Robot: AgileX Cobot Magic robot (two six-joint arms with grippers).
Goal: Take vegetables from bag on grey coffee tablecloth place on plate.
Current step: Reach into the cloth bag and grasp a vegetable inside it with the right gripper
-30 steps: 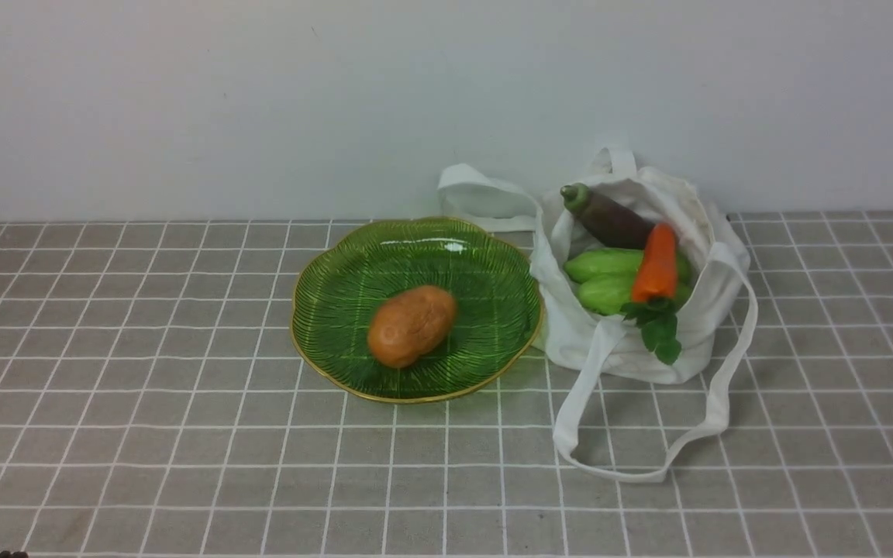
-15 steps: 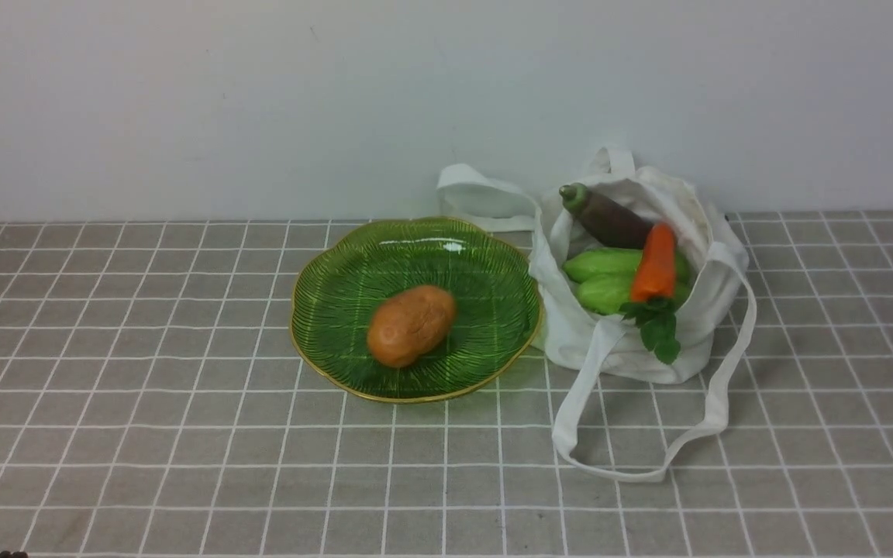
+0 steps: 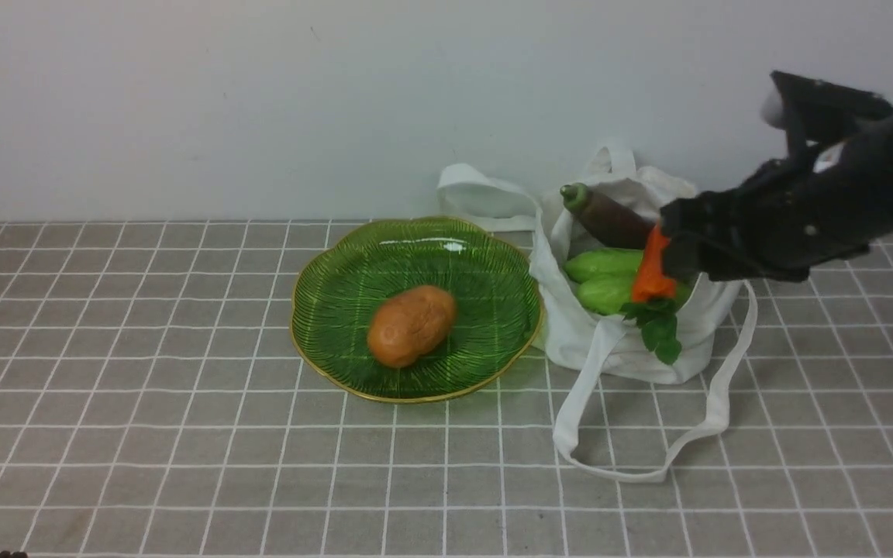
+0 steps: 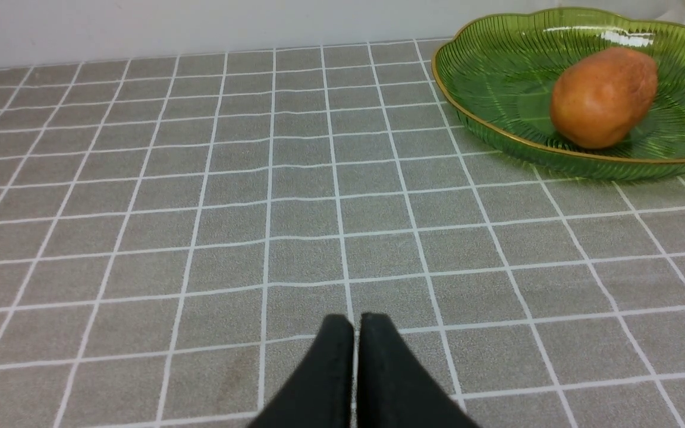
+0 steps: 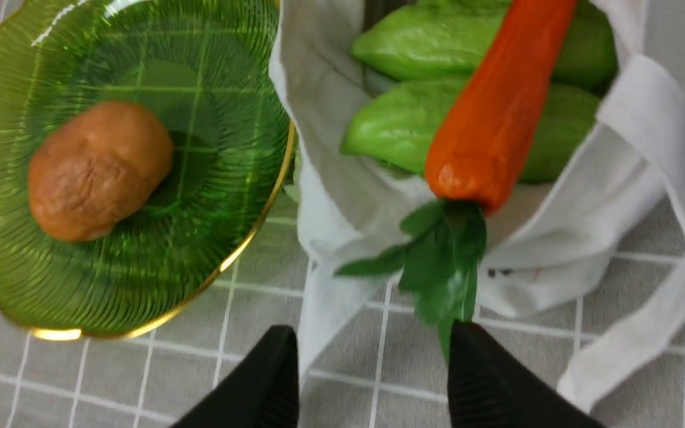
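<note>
The white bag stands on the grey grid tablecloth, right of the green plate. In the bag lie the eggplant, two cucumbers and the orange carrot, its leaves hanging over the bag's rim. My right gripper hovers over the bag next to the carrot. In the right wrist view it is open and empty, with the carrot, cucumbers and bag beyond its fingertips. My left gripper is shut and empty, low over the cloth.
A brown potato lies on the plate; it also shows in the left wrist view and the right wrist view. The bag's long strap loops forward on the cloth. A white wall stands close behind the bag.
My right arm has come in from the right edge and now reaches over the bag by the carrot. The vegetables, bag and plate have not moved.
</note>
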